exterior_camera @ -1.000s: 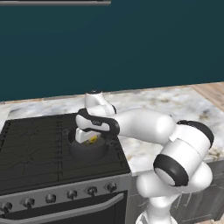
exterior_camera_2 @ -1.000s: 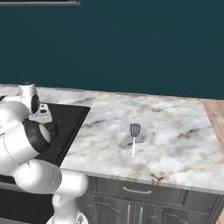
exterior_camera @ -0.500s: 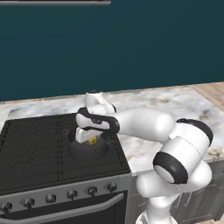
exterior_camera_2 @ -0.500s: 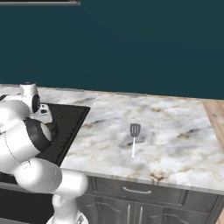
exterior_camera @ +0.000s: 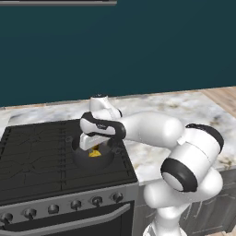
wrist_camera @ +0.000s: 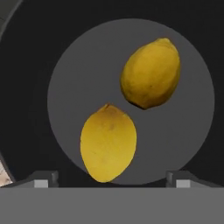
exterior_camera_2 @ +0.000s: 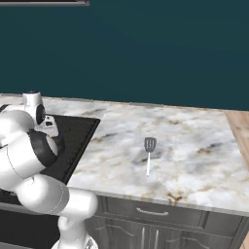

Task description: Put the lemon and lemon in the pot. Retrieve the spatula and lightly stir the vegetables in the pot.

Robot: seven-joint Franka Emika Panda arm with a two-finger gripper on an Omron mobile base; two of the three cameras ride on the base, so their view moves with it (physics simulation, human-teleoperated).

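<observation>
End effector (wrist_camera: 112, 177) hovering over pot (wrist_camera: 26, 87), fingers spread, gripping nothing; both lemons (wrist_camera: 151, 73) sitting inside. You're taking spatula (exterior_camera_2: 149, 154) next: light, stiff, slippery; pinch mid-handle.

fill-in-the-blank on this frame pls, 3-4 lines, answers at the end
1. The number of lemons lying in the pot is ____.
2. The spatula lies on the ____, not on the stove.
3. The gripper hovers over the pot with its fingers ____.
4. The two lemons, one and the other, lie ____ from each other.

Answers: two; counter; open; apart
</observation>
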